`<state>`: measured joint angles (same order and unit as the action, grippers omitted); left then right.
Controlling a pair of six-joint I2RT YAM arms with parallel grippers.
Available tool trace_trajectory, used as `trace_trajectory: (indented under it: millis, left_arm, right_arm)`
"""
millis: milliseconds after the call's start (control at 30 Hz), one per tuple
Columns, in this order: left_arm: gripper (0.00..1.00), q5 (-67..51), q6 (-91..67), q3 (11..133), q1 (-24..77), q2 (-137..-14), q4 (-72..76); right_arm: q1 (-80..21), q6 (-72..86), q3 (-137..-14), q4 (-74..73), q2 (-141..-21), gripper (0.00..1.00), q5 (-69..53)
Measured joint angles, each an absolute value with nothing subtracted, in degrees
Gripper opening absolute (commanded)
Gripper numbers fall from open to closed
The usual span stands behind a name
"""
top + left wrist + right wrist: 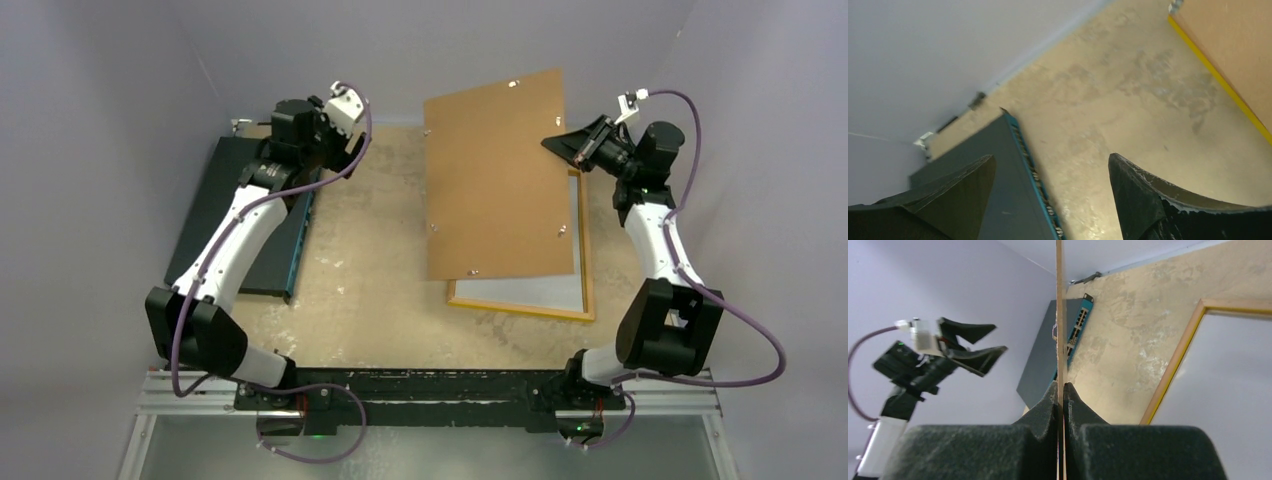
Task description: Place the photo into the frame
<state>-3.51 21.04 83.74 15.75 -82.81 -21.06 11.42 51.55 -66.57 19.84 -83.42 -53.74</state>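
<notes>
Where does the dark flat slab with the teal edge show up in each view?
Top external: dark flat rectangular slab, on the left side of the table.
Left wrist: slab at bottom left.
Right wrist: slab at centre, behind the thin brown board.
Shared landmark: thin yellow-edged wooden frame.

Overhead view down on table (380,285), wrist views low, close, both sharing dark slab (1008,155)

Soft, even, fairly bright light without glare, only faint shadows on the tabletop (380,250) beside the backing board (495,170) — and the left end effector blurs some way from the lens.
</notes>
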Motion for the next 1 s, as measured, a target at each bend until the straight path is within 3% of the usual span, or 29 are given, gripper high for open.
trace_trajectory:
  millis: [133, 233, 467, 1000]
  left_arm:
    - [0.65, -5.6, 18.3, 80.5, 15.7, -86.0, -19.5]
    - [0.61, -4.7, 17.3, 80.2, 15.7, -89.5, -16.2]
    - [0.63, -4.5, 13.7, 81.5, 15.7, -96.6, -13.0]
    - [0.63, -8.8, 6.8, 82.4, 15.8, -96.9, -10.0]
  right_arm:
    - [12.0, 54.2, -64.1, 21.6, -82.4, 0.0, -54.4]
    - [12.0, 56.9, -60.6, 24.8, -81.2, 0.0, -55.5]
    - [11.0, 65.3, -51.6, 35.6, -80.3, 0.0, -57.9]
    - [4.6, 79.5, -44.0, 55.5, -84.4, 0.0, -57.4]
